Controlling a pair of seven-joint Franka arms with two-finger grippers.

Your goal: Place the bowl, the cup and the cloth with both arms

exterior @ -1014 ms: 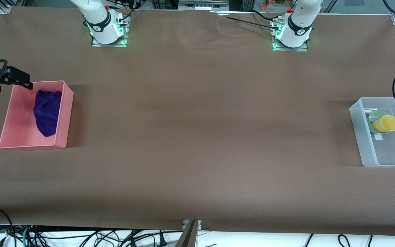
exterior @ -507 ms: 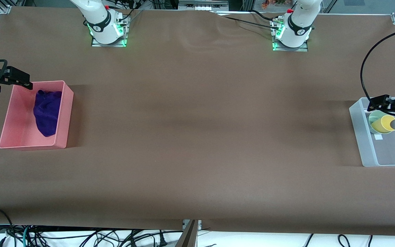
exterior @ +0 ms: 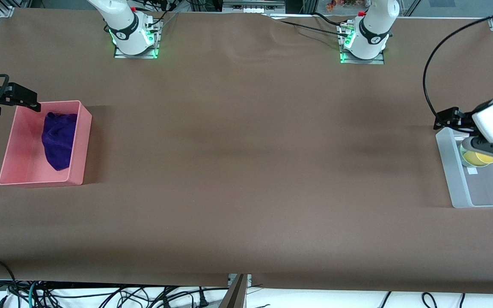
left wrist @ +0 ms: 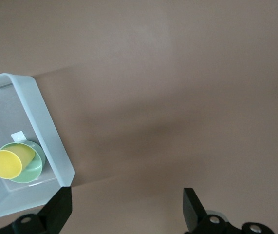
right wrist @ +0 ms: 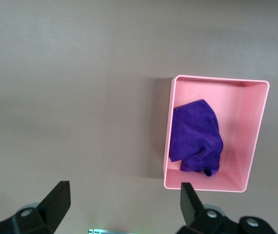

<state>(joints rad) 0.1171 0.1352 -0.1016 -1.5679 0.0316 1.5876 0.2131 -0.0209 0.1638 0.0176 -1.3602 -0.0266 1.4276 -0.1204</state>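
Left tool (exterior: 447,119) moved over the clear bin's (exterior: 443,145) corner, fingers spread, empty; it is rising away from the cup (left wrist: 11,161). Right tool (exterior: 24,99) waited open.

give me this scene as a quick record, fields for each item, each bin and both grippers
cloth: bunched in the pink bin, toward the right arm's end of the table
cup: lying tipped in the bowl
bowl: in the clear bin, toward the left arm's end
left gripper: open, empty, over the clear bin's edge
right gripper: open, empty, in the air beside the pink bin
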